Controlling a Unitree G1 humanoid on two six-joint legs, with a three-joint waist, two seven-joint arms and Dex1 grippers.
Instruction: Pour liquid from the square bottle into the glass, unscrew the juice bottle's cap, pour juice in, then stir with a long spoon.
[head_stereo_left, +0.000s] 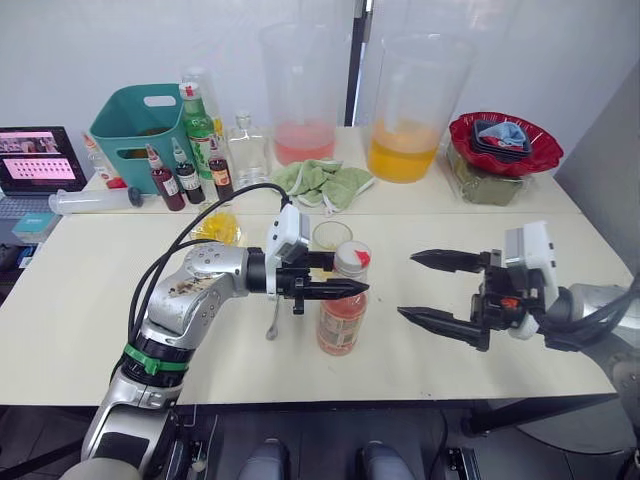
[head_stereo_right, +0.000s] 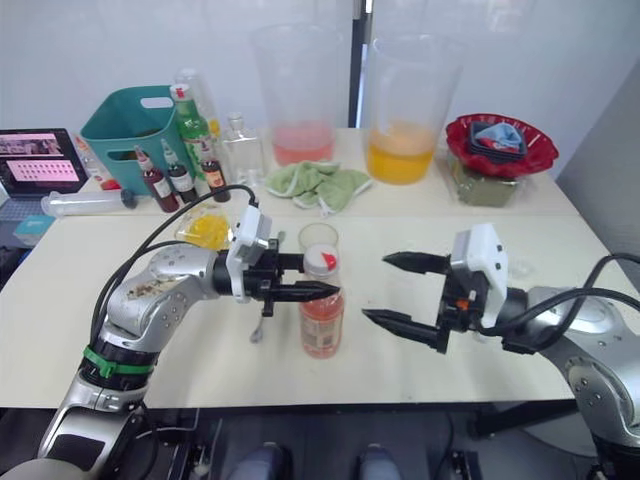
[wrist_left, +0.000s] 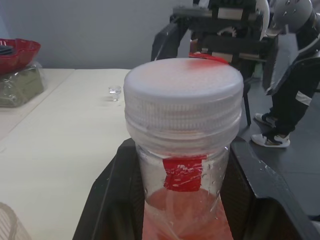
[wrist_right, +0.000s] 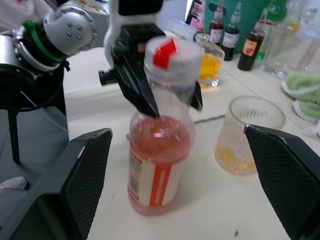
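Left end effector (head_stereo_left: 345, 275) pinches the juice bottle (head_stereo_left: 342, 310) by its neck, just under the cap (head_stereo_left: 351, 258).

The bottle stands upright at centre frame on the bench (head_stereo_left: 80, 300), the glass (head_stereo_left: 331, 237) just behind it with a little yellow liquid (wrist_right: 235, 152) inside. The right end effector (head_stereo_left: 420, 288) hangs spread wide, right of the bottle, apart from it.
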